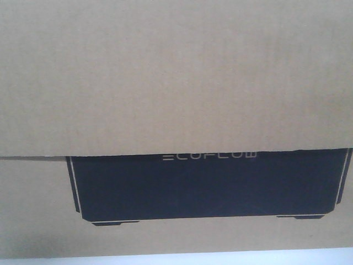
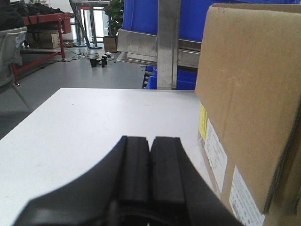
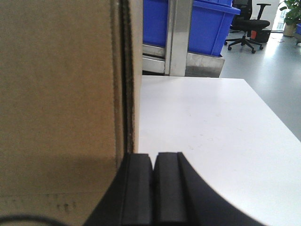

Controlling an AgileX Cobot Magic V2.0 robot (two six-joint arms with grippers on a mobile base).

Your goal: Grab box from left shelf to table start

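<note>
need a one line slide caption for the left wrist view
Left gripper, jaws shut, beside the labelled cardboard box on the white table, steel shelf with blue bins behind.

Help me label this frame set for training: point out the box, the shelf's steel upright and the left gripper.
box point(image 1: 176, 77): front view, plain cardboard above the black panel.
steel upright point(image 2: 168, 44): left wrist view, middle of the post.
left gripper point(image 2: 150, 165): left wrist view, seam between the closed fingers.
</note>
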